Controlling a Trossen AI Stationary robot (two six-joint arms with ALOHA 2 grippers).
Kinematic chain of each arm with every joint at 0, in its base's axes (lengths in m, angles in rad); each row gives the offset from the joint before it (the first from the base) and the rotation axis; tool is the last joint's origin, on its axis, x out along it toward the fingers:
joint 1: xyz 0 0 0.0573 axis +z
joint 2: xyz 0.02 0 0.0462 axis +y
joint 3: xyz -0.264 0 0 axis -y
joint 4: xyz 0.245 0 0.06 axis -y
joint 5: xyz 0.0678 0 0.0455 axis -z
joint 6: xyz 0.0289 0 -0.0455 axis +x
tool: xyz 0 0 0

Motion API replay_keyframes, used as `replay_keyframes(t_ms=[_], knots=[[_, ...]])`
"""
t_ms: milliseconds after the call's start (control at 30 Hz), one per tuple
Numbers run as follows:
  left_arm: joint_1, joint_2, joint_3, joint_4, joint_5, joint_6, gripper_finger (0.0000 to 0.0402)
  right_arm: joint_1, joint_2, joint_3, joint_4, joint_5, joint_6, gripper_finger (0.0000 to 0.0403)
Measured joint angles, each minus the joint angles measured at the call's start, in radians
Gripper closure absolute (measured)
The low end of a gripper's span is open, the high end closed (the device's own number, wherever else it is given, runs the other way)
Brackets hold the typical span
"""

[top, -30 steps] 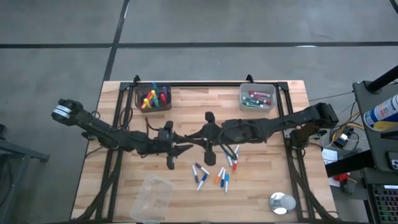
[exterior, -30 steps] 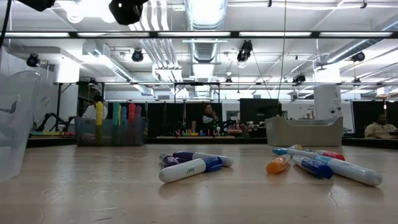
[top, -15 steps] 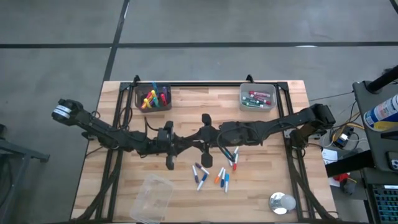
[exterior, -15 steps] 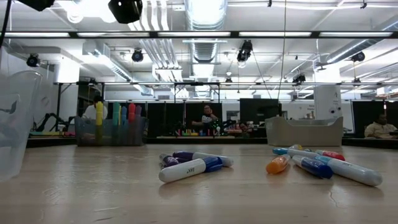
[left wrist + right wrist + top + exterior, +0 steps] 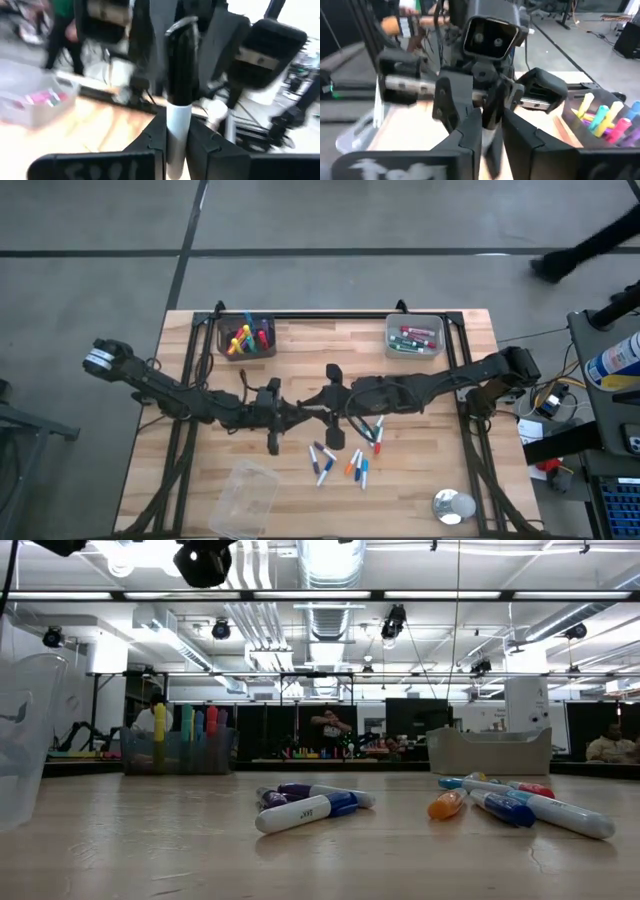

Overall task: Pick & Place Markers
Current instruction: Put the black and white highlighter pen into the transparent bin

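Markers point(image 5: 345, 460): a loose cluster lies on the table point(image 5: 420, 480) toward the front of centre, and more are already sorted into the rear left bin point(image 5: 246, 337) and the rear right bin point(image 5: 414, 336). One held marker point(image 5: 177, 120), white barrel with a dark cap, is up in the air at mid-table where both arms meet. The left end effector point(image 5: 176, 135) is clamped narrowly on the white barrel, as seen in the left wrist view. The right end effector point(image 5: 490, 125) is placed at the dark end of the same marker; whether a grip is kept there cannot be told. The step is judged to be an arm-to-arm handover. To do it well, a firm, centred grip by the left side should be confirmed before anything is let go on the right. The release should be made fully, then the right arm backed straight off along the marker's axis so the barrel is not twisted or dragged out. No sideways pull should be applied while both sides may be holding. The marker should then be carried high over the loose cluster. The destination bin cannot be determined from these views.
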Motion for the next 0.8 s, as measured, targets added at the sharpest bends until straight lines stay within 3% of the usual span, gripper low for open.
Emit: replay_keyframes(t_ms=[233,367,800], knots=[[-0.027,-0.038,-0.002,-0.172,0.068,-0.190,0.0362,0.013,-0.070,0.006,-0.090,0.000,-0.032,0.0268],[-0.050,-0.093,-0.002,-0.324,0.190,-0.361,0.0362,0.023,-0.073,0.003,-0.173,-0.003,-0.042,0.0246],[-0.203,-0.252,-0.002,-0.761,0.535,-0.946,0.0362,0.020,-0.065,-0.042,-0.242,0.002,-0.014,0.0246]])
